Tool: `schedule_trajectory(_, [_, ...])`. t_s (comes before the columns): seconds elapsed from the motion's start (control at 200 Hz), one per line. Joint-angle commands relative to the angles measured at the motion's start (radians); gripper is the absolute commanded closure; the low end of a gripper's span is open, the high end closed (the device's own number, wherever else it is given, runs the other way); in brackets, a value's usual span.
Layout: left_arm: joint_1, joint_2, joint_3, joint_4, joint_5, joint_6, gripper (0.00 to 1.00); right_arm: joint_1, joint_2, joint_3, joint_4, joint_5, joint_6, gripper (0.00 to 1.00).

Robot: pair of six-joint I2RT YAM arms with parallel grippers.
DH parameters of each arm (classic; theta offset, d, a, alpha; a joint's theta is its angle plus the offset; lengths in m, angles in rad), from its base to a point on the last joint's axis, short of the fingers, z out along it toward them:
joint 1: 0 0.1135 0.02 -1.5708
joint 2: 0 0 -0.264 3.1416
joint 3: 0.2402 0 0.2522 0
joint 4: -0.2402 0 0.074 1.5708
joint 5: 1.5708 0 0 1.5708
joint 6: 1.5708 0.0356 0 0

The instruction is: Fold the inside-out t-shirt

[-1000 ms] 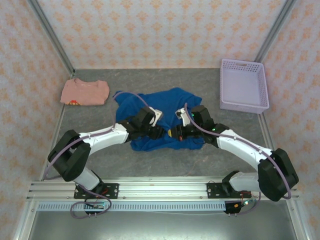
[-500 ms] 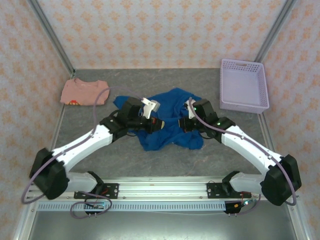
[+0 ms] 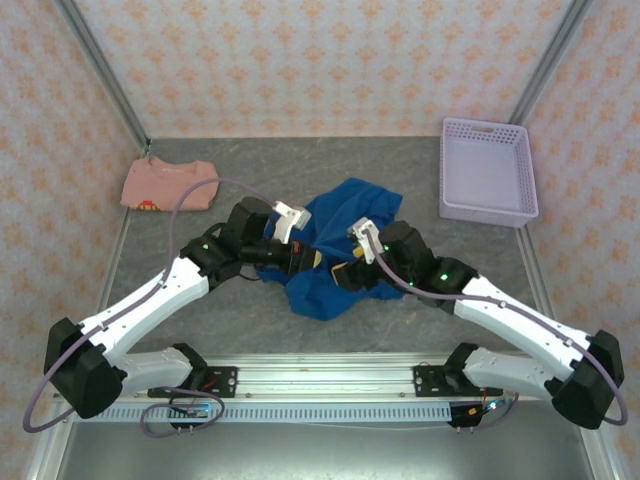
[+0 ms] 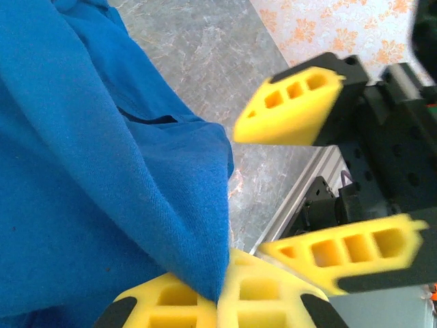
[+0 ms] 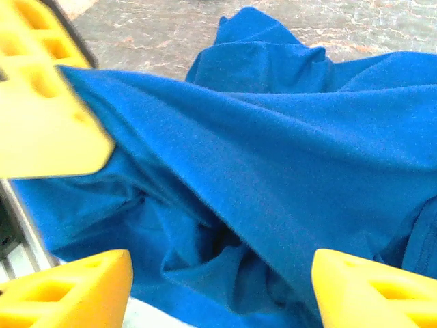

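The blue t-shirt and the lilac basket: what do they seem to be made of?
Blue t-shirt: probably knitted cotton, matte. A fine fuzzy texture and soft folds show up close.
Lilac basket: likely moulded plastic with a smooth finish. Its stiff walls carry a regular grid of small holes.

Middle's pretty jammed: left arm (image 3: 140,305) and right arm (image 3: 510,315) both meet over the bunched blue shirt (image 3: 345,205). Open table (image 3: 300,160) behind it and along the front. Pink shirt (image 3: 170,185) and basket (image 3: 485,214) block the back corners.
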Motion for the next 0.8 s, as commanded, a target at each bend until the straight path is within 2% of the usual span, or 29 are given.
schedule_trajectory(0.0, [0.007, -0.011, 0.032, -0.029, 0.035, 0.012, 1.0, 0.004, 0.109, 0.026, 0.095, 0.134, 0.013, 0.28])
schedule_trajectory(0.055, [0.008, -0.023, 0.027, -0.033, 0.035, 0.024, 1.0, 0.003, 0.194, 0.056, 0.122, 0.132, 0.01, 0.31])
schedule_trajectory(0.09, [0.01, -0.034, 0.024, -0.036, 0.027, 0.03, 1.0, 0.003, 0.235, 0.076, 0.126, 0.089, 0.007, 0.37])
schedule_trajectory(0.145, [0.024, -0.059, 0.013, -0.035, 0.002, 0.031, 1.0, 0.0, 0.272, 0.095, 0.122, -0.003, 0.015, 0.68])
schedule_trajectory(0.165, [0.03, -0.07, 0.007, -0.036, -0.021, 0.028, 1.0, -0.007, 0.273, 0.093, 0.121, -0.059, 0.02, 0.76])
schedule_trajectory(0.215, [0.05, -0.101, -0.002, -0.057, -0.144, 0.022, 1.0, -0.039, 0.248, 0.075, 0.143, -0.241, 0.051, 0.88])
schedule_trajectory(0.28, [0.052, -0.123, 0.002, -0.132, -0.424, 0.011, 1.0, -0.091, 0.193, 0.016, 0.272, -0.46, 0.17, 0.97])
schedule_trajectory(0.31, [0.052, -0.125, 0.004, -0.161, -0.525, 0.002, 0.9, -0.109, 0.173, -0.015, 0.363, -0.527, 0.249, 1.0])
schedule_trajectory(0.375, [0.04, -0.126, 0.011, -0.201, -0.639, 0.006, 0.68, -0.118, 0.152, -0.061, 0.52, -0.592, 0.381, 1.0])
schedule_trajectory(0.45, [-0.002, -0.146, 0.018, -0.234, -0.712, 0.017, 0.54, -0.12, 0.154, -0.049, 0.517, -0.583, 0.412, 1.0])
schedule_trajectory(0.52, [-0.033, -0.186, 0.011, -0.243, -0.71, 0.021, 0.49, -0.123, 0.151, -0.046, 0.512, -0.551, 0.414, 1.0])
schedule_trajectory(0.595, [-0.041, -0.251, -0.022, -0.214, -0.611, 0.023, 0.49, -0.129, 0.152, -0.054, 0.536, -0.534, 0.424, 1.0])
schedule_trajectory(0.711, [-0.042, -0.311, -0.109, -0.079, -0.338, -0.003, 0.6, -0.131, 0.155, -0.056, 0.528, -0.521, 0.406, 1.0])
schedule_trajectory(0.796, [-0.042, -0.261, -0.12, -0.044, -0.258, -0.022, 0.66, -0.132, 0.148, -0.06, 0.523, -0.513, 0.395, 1.0])
